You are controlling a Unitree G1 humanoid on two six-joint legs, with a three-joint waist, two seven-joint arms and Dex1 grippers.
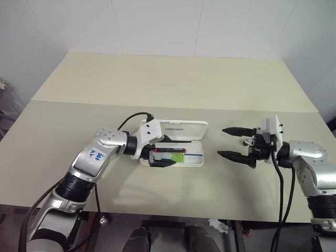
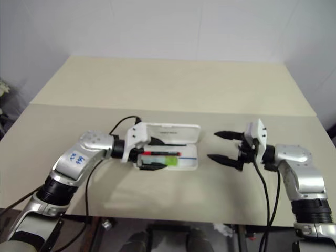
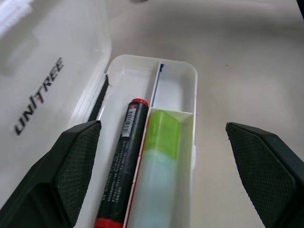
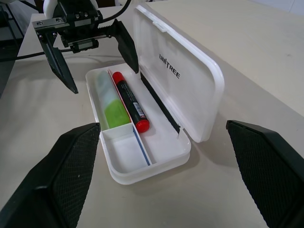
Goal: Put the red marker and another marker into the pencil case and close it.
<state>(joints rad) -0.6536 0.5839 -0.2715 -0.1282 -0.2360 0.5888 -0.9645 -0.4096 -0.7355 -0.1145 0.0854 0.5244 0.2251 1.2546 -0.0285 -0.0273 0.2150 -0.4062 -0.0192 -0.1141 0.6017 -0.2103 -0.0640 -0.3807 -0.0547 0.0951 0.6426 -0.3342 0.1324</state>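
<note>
White plastic, the pencil case (image 4: 156, 118) lay open on the surface, lid raised. Inside it, the red marker (image 4: 130, 102) and the green highlighter (image 4: 108, 102) rested side by side along its length. My left claw (image 1: 164, 152) hung spread over the case's left end, nearest the lid; my right claw (image 1: 239, 144) stood spread beyond its right end.
</note>
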